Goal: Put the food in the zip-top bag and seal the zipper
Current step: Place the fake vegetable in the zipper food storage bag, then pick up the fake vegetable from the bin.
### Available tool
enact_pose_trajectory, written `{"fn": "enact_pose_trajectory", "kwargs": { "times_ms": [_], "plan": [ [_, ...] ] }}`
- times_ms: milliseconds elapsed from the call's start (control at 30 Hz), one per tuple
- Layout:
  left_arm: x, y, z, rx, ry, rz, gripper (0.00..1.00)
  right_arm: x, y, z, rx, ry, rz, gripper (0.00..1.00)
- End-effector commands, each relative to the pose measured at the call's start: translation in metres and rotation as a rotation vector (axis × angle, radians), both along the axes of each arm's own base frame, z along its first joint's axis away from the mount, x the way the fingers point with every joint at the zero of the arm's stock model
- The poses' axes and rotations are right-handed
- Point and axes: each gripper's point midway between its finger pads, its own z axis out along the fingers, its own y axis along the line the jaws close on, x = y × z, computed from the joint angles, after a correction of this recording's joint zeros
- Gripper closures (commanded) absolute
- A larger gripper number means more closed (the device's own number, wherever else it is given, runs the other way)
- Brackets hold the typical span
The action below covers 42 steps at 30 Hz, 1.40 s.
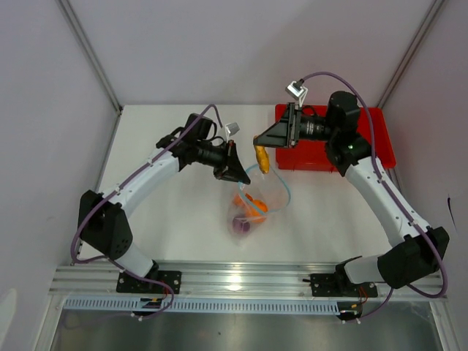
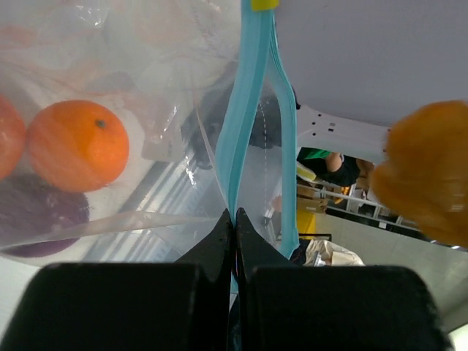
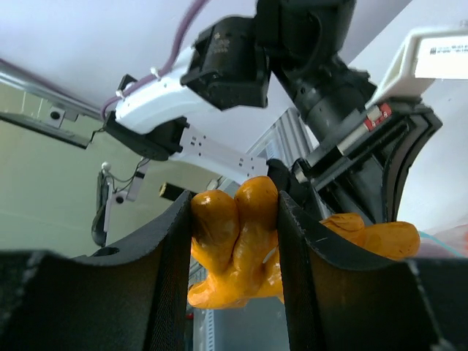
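Observation:
The clear zip-top bag (image 1: 257, 196) hangs open in the middle of the table, with orange pieces (image 1: 252, 206) and a purple-grey round piece (image 1: 240, 225) inside. My left gripper (image 1: 235, 173) is shut on the bag's light blue zipper strip (image 2: 245, 110) at the mouth's left edge. An orange ball (image 2: 77, 145) and the purple piece (image 2: 36, 212) show through the plastic. My right gripper (image 1: 261, 150) is shut on a lumpy yellow-orange food piece (image 3: 238, 245) and holds it just above the bag's mouth. That piece also shows in the left wrist view (image 2: 428, 172).
A red tray (image 1: 380, 146) stands at the back right, partly under the right arm. White walls enclose the table on three sides. An aluminium rail (image 1: 241, 278) runs along the near edge.

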Motion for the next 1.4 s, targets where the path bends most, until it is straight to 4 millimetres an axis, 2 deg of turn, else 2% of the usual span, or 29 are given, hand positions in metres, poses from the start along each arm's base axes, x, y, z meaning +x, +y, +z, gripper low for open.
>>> {"fn": "enact_pose_trajectory", "kwargs": {
  "times_ms": [0, 100, 333, 433, 533, 567, 633, 667, 733, 900, 1000, 1033, 1100, 1133, 1167, 1233, 1267, 1300, 1367],
  "plan": [
    [0.002, -0.005, 0.035, -0.090, -0.006, -0.017, 0.99, -0.018, 0.001, -0.002, 0.011, -0.018, 0.090, 1.00],
    [0.004, -0.006, 0.041, -0.103, -0.011, -0.011, 0.99, -0.022, -0.002, -0.022, -0.031, 0.016, 0.094, 1.00],
    [-0.001, -0.002, 0.036, -0.100, -0.014, 0.000, 0.99, -0.027, -0.006, -0.050, -0.061, 0.094, 0.079, 1.00],
    [-0.002, -0.001, 0.039, -0.112, -0.023, 0.005, 0.99, -0.026, -0.006, -0.062, -0.089, 0.140, 0.072, 0.91],
    [-0.002, -0.001, 0.045, -0.125, -0.041, 0.005, 0.99, -0.026, -0.007, -0.076, -0.138, 0.166, 0.046, 0.60],
    [-0.001, -0.001, 0.048, -0.131, -0.047, 0.005, 0.99, -0.027, -0.007, -0.078, -0.149, 0.167, 0.040, 0.42],
    [-0.002, -0.001, 0.053, -0.145, -0.064, 0.003, 0.99, -0.027, -0.010, -0.085, -0.182, 0.179, 0.013, 0.25],
    [-0.003, -0.001, 0.054, -0.146, -0.067, 0.003, 0.99, -0.027, -0.012, -0.087, -0.189, 0.181, 0.003, 0.09],
    [-0.004, -0.001, 0.053, -0.158, -0.072, 0.003, 0.99, -0.026, -0.013, -0.088, -0.199, 0.178, -0.020, 0.01],
    [-0.010, 0.001, 0.046, -0.175, -0.058, 0.004, 1.00, -0.015, -0.014, -0.083, -0.222, 0.150, -0.069, 0.00],
    [-0.014, 0.004, 0.040, -0.161, -0.053, 0.005, 0.99, 0.005, -0.018, -0.077, -0.235, 0.130, -0.155, 0.01],
    [-0.015, 0.005, 0.038, -0.154, -0.061, 0.001, 0.99, 0.012, -0.020, -0.063, -0.222, 0.093, -0.185, 0.00],
    [-0.017, 0.007, 0.034, -0.136, -0.060, 0.005, 0.99, 0.036, -0.031, -0.049, -0.218, 0.061, -0.282, 0.01],
    [-0.017, 0.008, 0.030, -0.128, -0.063, 0.004, 1.00, 0.045, -0.036, -0.025, -0.194, 0.014, -0.319, 0.01],
    [-0.017, 0.009, 0.028, -0.124, -0.064, 0.004, 0.99, 0.060, -0.041, -0.021, -0.194, 0.022, -0.357, 0.01],
    [-0.017, 0.010, 0.025, -0.109, -0.079, 0.002, 0.99, 0.088, -0.062, -0.006, -0.169, 0.042, -0.442, 0.00],
    [-0.016, 0.011, 0.023, -0.099, -0.082, 0.003, 0.99, 0.097, -0.070, 0.014, -0.149, 0.012, -0.475, 0.01],
    [-0.015, 0.011, 0.022, -0.091, -0.089, 0.004, 0.99, 0.121, -0.088, 0.005, -0.174, 0.058, -0.556, 0.01],
    [-0.012, 0.014, 0.020, -0.062, -0.124, 0.014, 0.99, 0.144, -0.115, 0.010, -0.212, 0.059, -0.691, 0.01]
  ]
}}
